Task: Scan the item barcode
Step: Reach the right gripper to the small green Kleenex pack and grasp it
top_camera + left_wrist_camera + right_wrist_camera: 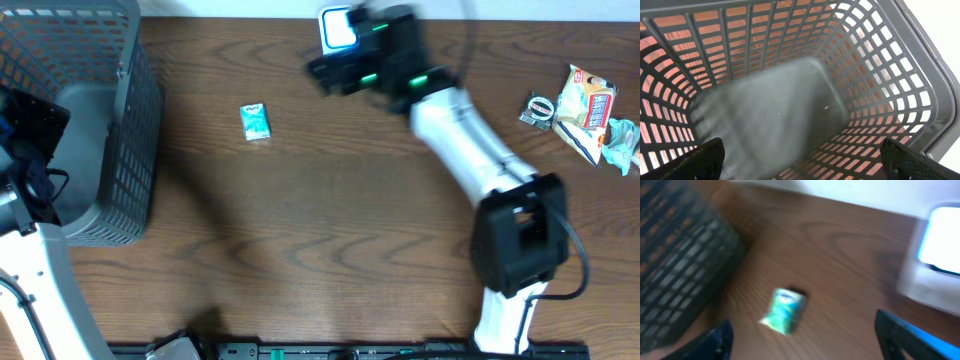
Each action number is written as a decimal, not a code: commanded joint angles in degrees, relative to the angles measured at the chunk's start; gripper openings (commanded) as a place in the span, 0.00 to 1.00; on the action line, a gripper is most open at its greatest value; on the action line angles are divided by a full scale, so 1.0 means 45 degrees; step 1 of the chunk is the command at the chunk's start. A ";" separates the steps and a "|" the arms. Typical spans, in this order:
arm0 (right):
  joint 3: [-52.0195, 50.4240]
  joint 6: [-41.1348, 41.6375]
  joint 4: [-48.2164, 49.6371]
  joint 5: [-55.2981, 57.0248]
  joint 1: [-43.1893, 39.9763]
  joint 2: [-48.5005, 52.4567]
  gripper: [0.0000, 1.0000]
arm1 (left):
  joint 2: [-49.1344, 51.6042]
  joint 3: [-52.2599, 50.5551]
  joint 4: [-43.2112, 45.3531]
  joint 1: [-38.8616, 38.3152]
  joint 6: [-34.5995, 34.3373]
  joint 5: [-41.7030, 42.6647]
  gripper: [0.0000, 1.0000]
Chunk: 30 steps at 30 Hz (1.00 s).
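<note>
A small teal packet [256,122] is seen on the brown wooden surface [330,220] — left gripper [802,150] and right gripper [803,332] are held released.

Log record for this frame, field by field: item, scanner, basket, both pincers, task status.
item: teal packet, flat on table, untouched
scanner: white device at far edge
basket: grey mesh basket, left side
left pincer: open, holds nothing, over basket floor
right pincer: open, holds nothing, near scanner, apart from packet
other: snack wrappers, right edge
status: packet not yet picked up
</note>
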 commanded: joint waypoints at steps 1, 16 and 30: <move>0.0121 -0.0923 0.0690 0.3677 0.1549 0.0471 0.81 | 0.0063 0.0029 0.0000 0.0029 -0.0019 -0.0117 0.98; 0.2089 0.1579 0.1151 0.3157 0.2623 0.4473 0.71 | 0.0063 0.0029 0.0000 0.0029 -0.0019 -0.0117 0.98; 0.2089 0.2142 -0.0029 0.3031 0.2550 0.5139 0.26 | 0.0063 0.0029 0.0000 0.0029 -0.0019 -0.0117 0.98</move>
